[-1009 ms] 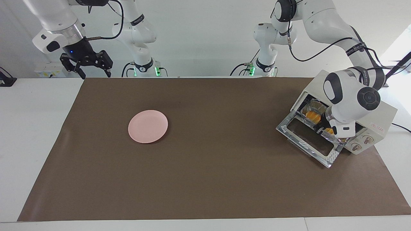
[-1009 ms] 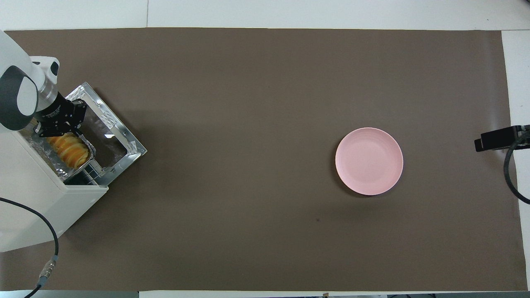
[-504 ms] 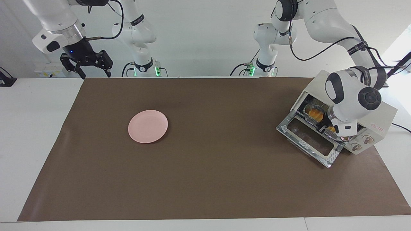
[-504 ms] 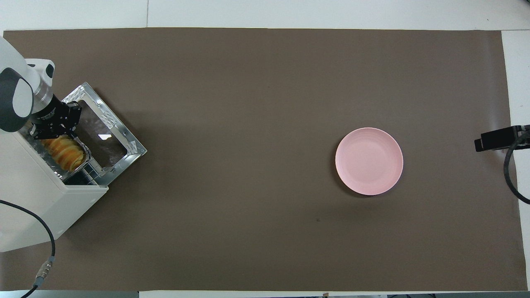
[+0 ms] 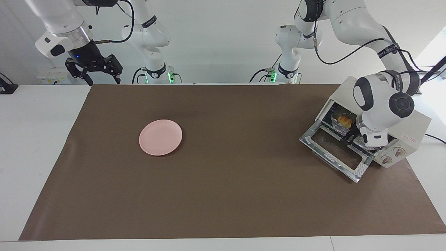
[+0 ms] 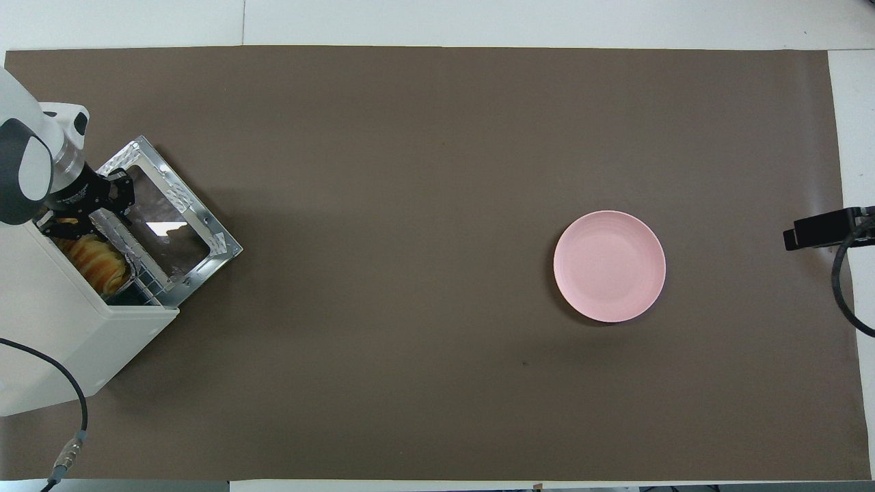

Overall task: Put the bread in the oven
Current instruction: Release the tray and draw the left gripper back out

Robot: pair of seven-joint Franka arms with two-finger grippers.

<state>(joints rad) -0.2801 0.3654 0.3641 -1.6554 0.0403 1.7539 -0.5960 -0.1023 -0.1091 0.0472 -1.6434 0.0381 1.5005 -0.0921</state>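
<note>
1. We see a white desk (image 5: 41, 146) covered by a large brown paper mat (image 5: 226, 195), with two white robot arms standing along one long edge.
2. At the left arm's end of the desk sits a cream-white boxy toaster oven (image 5: 414, 129) (image 6: 61, 342), set at an angle. Its glass-windowed, silver-framed door (image 5: 336, 153) (image 6: 171, 225) is folded down flat onto the mat.
3. The small loaf of overlapping yellow-orange bread slices (image 5: 343, 121) (image 6: 96, 263) lies inside the oven, in a crinkled silver foil tray (image 5: 336, 122) (image 6: 116, 229) that rests on the dark wire rack just inside the opening.
4. The left end effector (image 5: 352, 135) (image 6: 85, 208) is at the mouth of the oven, above the hinge of the open door, at the edge of the foil tray. Its fingers are partly open and opening, but we cannot tell whether they are touching the tray.
5. The right end effector (image 5: 93, 71) hangs in the air at the right arm's end of the desk, over about the middle of the mat's short edge. Its black fingers are spread apart and hold nothing.
6. A round pink plate (image 5: 160, 137) (image 6: 609, 266) lies bare on the mat, toward the right arm's end and well apart from the oven.
</note>
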